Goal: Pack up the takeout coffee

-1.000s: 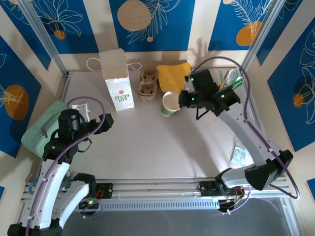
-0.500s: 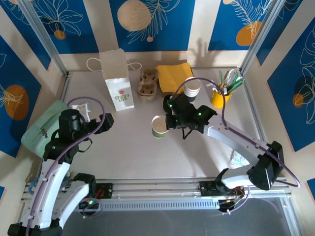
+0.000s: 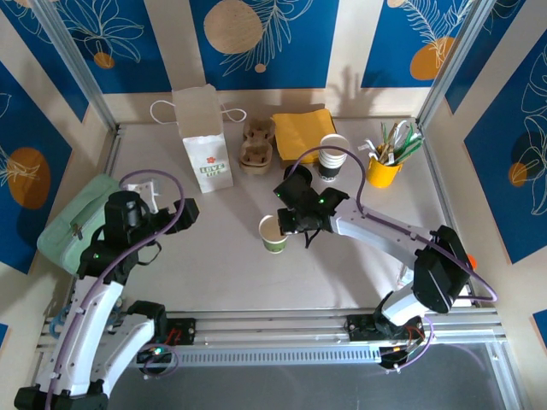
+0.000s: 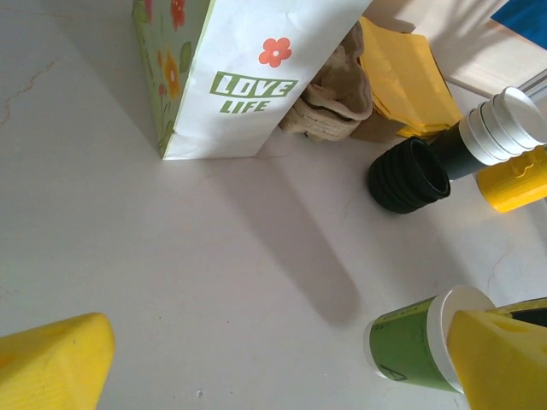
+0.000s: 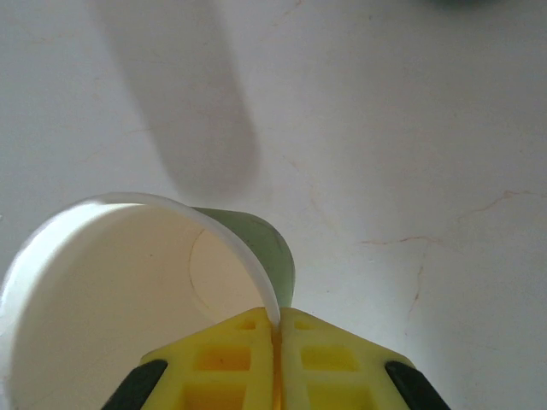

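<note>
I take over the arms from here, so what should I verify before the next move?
1. Grip: right end effector shut on the rim of the green paper cup: ok.
2. Cup upright: ok.
3. Lid on cup: not ok, its mouth is bare.
4. Spare black lids beside the stacked cups: ok.
5. Free arm: left end effector open, holding nothing: ok.
6. Mouth of the paper bag open: cannot tell.

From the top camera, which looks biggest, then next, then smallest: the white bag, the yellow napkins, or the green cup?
1. white bag
2. yellow napkins
3. green cup, clearly the smallest
</note>
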Robot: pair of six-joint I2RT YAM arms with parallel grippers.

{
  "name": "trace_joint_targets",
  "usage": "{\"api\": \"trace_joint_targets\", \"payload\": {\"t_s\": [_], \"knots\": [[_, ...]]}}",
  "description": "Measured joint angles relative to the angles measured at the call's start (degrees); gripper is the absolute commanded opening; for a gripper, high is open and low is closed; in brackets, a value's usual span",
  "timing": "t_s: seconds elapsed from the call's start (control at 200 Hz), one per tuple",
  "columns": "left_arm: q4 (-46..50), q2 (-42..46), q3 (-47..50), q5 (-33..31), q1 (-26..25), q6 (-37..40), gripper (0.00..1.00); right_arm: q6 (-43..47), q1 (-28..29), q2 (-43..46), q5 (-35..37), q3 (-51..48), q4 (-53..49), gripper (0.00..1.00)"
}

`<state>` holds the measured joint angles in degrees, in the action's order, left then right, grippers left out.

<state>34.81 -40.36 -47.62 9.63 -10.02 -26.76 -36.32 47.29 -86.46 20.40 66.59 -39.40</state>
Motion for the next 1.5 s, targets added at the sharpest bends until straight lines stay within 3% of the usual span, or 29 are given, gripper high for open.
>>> {"api": "trace_joint_targets", "payload": {"t_s": [0.33, 0.56, 0.885, 1.216, 1.351, 1.501], "knots": [[-1.2, -1.4, 0.1, 0.0, 0.0, 0.0, 1.0, -1.3, 0.4, -1.6, 0.2, -1.9, 2.3, 0.16], [-1.4, -1.6, 0.1, 0.0, 0.0, 0.0, 1.0, -1.7, 0.6, -2.0, 0.2, -1.9, 2.3, 0.32], [-1.3, -2.6, 0.1, 1.1, 0.0, 0.0, 1.0, -0.6, 0.6, -0.4, 0.5, 1.8, -0.7, 0.43], [-3.5, -2.6, 0.1, 8.9, -0.4, 0.3, 0.83, 5.2, -4.4, 7.2, 1.5, 4.7, 1.0, 0.48], [-5.3, -2.6, 0.0, 8.6, -3.8, -0.2, 0.83, 7.9, -9.1, 8.2, 1.6, 3.5, 6.3, 0.5], [-6.1, -7.3, -3.3, 4.0, -13.1, -0.4, 0.85, 8.2, -16.2, 9.7, 0.3, -1.8, 13.1, 0.5]]}}
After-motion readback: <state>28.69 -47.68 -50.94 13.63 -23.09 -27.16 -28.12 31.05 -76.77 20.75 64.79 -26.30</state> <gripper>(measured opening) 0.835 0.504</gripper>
